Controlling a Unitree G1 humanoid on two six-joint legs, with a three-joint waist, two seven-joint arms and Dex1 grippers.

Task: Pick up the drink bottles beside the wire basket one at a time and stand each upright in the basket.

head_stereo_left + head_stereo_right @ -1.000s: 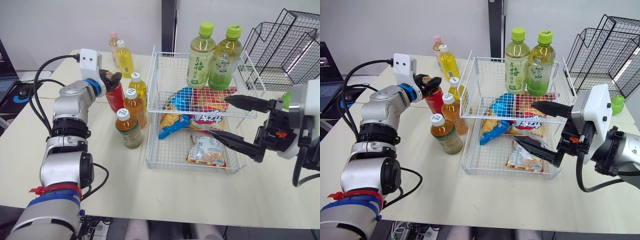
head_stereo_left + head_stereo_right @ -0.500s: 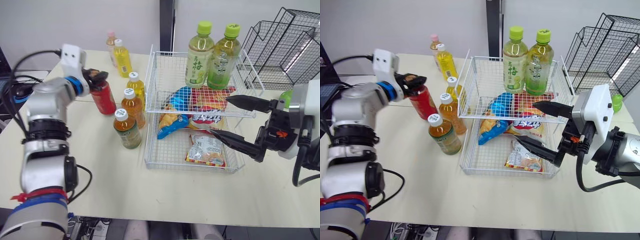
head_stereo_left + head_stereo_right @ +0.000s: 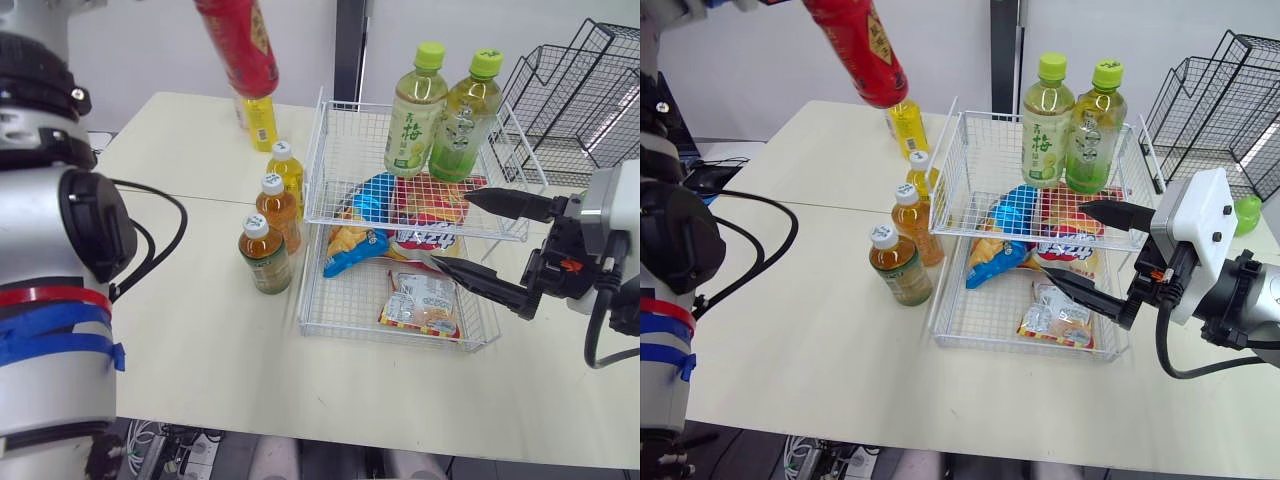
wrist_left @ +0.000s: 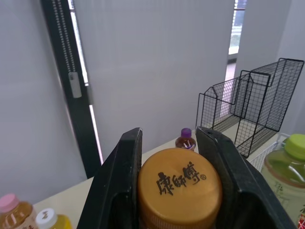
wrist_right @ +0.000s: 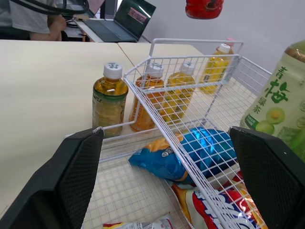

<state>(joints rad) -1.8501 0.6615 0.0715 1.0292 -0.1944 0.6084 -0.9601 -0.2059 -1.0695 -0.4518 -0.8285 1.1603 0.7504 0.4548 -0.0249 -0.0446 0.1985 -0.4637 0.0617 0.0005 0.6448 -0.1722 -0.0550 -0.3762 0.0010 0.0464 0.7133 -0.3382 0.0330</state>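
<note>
My left gripper (image 4: 170, 143) clamps the red bottle (image 3: 238, 45) by its cap, high and left of the wire basket (image 3: 312, 150). Two green bottles (image 3: 417, 110) stand in its upper tier; my right gripper (image 3: 1064, 238) gapes at its right edge.

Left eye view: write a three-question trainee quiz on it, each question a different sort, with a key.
1. True or false: the red bottle is standing in the wire basket.
2. How many green-capped bottles stand upright in the basket's upper tier? A) one B) two C) four
3. Fill in the blank: the right gripper, beside the basket, has its fingers ____ (open or shut).

Key
1. False. The left gripper holds it by the cap, high above the table.
2. B
3. open
</note>
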